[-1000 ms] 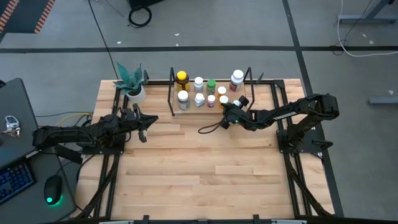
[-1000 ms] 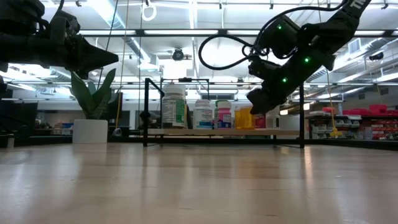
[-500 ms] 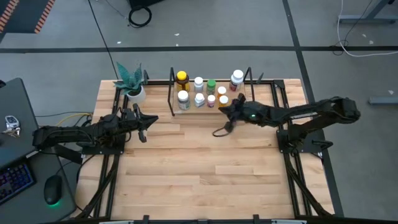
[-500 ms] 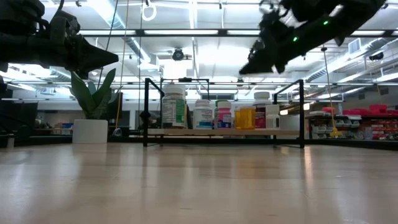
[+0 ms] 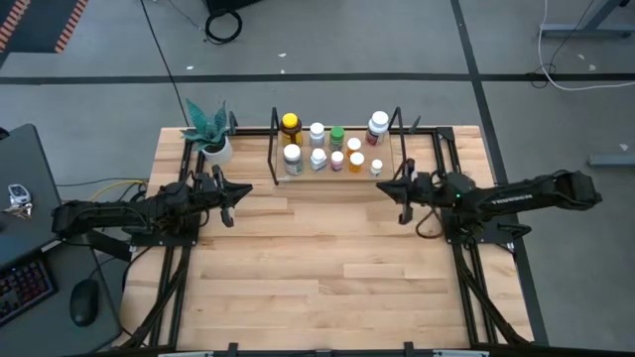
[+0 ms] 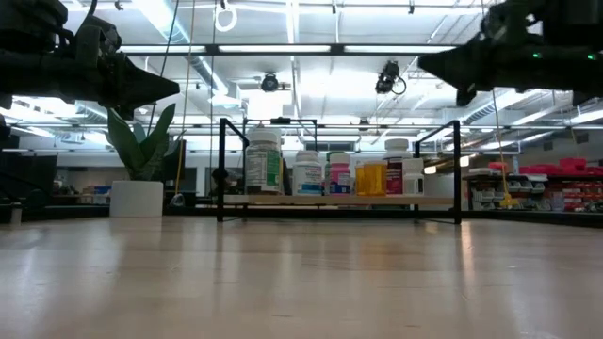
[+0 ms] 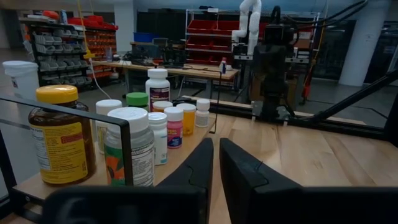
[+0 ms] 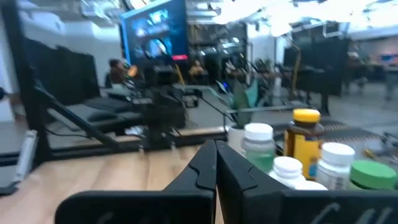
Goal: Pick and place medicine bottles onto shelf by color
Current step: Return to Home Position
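Observation:
The medicine bottles stand upright in a cluster on the shelf (image 5: 332, 175), on its wooden base (image 6: 339, 201) between black uprights. The yellow-capped amber bottle (image 5: 290, 124) (image 7: 61, 137) is at the cluster's left end. A green-capped bottle (image 5: 337, 133) stands mid-cluster and a red-labelled white one (image 5: 377, 125) at the right end. My left gripper (image 5: 230, 203) (image 7: 216, 152) hovers shut, left of the shelf and nearer the table's near edge. My right gripper (image 5: 395, 190) (image 8: 216, 149) hovers shut above the table, just off the shelf's right end on the near side.
A white pot with a green plant (image 5: 216, 147) (image 6: 137, 198) stands at the far left corner, beside the shelf. Bare wooden tabletop (image 5: 317, 268) spreads from the shelf to the near edge. Black frame rails (image 5: 466, 288) run along the table's left and right sides.
My right gripper has drawn back from the front of the shelf's right part. It rose, then moved toward the table's right edge and a little toward the near edge. The white-capped bottles it was covering now show, standing on the shelf. My left arm kept still.

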You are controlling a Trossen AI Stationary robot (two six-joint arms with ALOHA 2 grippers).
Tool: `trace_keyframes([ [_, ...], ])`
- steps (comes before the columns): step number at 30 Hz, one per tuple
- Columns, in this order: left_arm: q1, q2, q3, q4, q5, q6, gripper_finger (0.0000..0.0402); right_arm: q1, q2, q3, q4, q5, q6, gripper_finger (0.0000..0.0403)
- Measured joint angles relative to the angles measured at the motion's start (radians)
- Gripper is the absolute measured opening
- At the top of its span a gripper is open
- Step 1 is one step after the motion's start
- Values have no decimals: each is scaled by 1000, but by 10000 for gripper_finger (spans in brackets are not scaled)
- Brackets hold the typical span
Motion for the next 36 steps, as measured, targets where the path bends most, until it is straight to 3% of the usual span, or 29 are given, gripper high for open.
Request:
trace_keyframes([
  [6,0,0,0,0,0,0,28,-37,-136,-83,-2,-48,2,5],
  [16,0,0,0,0,0,0,40,-110,-369,-75,-298,-130,46,5],
  [36,0,0,0,0,0,0,39,-146,-801,-103,-676,-127,31,5],
])
